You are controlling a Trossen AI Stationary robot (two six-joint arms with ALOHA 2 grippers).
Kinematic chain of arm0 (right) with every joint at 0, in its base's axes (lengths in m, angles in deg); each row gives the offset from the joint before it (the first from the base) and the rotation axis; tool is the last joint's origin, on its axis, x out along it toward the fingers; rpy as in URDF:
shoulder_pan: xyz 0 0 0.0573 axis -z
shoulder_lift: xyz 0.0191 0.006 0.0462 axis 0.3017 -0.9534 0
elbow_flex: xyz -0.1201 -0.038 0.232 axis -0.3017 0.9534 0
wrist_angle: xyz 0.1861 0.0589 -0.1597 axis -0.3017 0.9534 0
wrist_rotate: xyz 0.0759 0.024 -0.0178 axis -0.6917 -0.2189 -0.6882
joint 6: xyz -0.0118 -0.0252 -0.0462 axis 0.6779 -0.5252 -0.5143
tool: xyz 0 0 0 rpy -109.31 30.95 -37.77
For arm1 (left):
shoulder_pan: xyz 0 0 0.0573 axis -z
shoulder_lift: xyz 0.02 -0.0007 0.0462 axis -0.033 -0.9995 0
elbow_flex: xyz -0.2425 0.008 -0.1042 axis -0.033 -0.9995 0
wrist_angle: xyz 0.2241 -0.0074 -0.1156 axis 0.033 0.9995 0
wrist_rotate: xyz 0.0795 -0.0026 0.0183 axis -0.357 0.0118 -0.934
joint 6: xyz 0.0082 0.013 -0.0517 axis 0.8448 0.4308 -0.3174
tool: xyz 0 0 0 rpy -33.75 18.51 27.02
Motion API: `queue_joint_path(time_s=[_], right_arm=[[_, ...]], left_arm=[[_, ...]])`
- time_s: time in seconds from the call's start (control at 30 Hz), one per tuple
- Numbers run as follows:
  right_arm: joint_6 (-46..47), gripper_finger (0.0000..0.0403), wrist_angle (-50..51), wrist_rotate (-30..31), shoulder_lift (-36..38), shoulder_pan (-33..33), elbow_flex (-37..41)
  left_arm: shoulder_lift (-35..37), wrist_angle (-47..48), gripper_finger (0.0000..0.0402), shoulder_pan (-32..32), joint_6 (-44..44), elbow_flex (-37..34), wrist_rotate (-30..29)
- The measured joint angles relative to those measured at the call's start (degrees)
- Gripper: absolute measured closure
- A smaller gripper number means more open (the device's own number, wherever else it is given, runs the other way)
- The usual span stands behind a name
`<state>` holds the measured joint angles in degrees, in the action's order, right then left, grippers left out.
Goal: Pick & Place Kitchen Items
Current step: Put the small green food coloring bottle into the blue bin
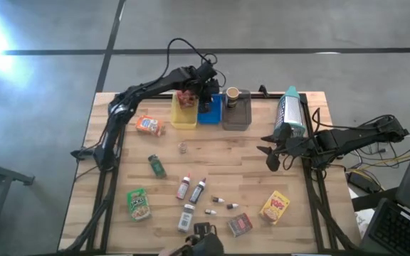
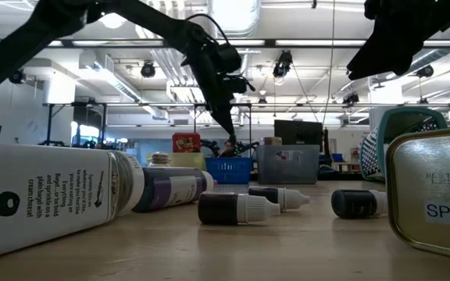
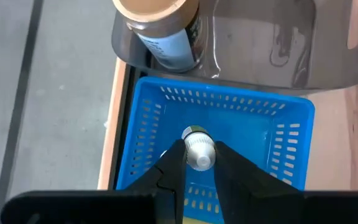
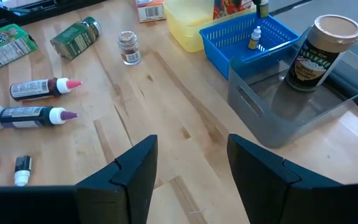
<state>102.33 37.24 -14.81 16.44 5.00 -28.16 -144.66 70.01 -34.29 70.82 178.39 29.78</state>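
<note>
Left claw [image 3: 199, 163] pinches small vial [image 3: 198, 151]; blue basket [image 3: 291, 112] directly beneath. We see right claw [image 4: 188, 171] wide, empty.

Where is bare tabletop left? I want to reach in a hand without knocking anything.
Free: the wide strip between the grey tray and the yellow snack pouch, beside the right claw; also the left edge between the orange box and the green pouch. Crowded: the bottles at the near middle and the trays.

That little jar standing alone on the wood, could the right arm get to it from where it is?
Probably yes. The small jar stands apart from other items, with bare table between it and the open right gripper.
</note>
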Motion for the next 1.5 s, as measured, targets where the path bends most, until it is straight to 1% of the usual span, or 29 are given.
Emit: queue_joint_path(time_s=[0.17,0.3,0.53,0.73,0.93,1.3,1.5], right_arm=[[0.0,0.0207,0.0,0.0,0.0,0.0,0.0],[0.0,0.0198,0.1,0.0,0.0,0.0,0.1],[0.0,0.0192,0.4,0.0,0.0,0.0,0.4],[0.0,0.0201,0.4,0.0,0.0,0.0,0.5],[0.0,0.0209,0.4,-0.1,0.0,0.0,0.5],[0.0,0.0191,0.4,-0.1,0.0,0.0,0.5],[0.0,0.0196,0.4,-0.1,0.0,0.0,0.9]], left_arm=[[-3.0,0.7,0.0335,-0.1,0.3,4.8,0.2],[-5.1,1.7,0.0335,-0.3,0.3,6.8,1.4],[-7.6,2.0,0.0335,-0.5,0.3,6.7,1.4],[-9.2,-0.9,0.0335,-1.5,0.2,6.6,1.4],[-10.8,-0.9,0.0335,-2.8,-0.1,6.7,1.4],[-11.8,-1.6,0.0335,-2.8,-0.3,6.6,1.5],[-11.8,-1.6,0.0335,-2.8,-0.3,6.6,1.5]])
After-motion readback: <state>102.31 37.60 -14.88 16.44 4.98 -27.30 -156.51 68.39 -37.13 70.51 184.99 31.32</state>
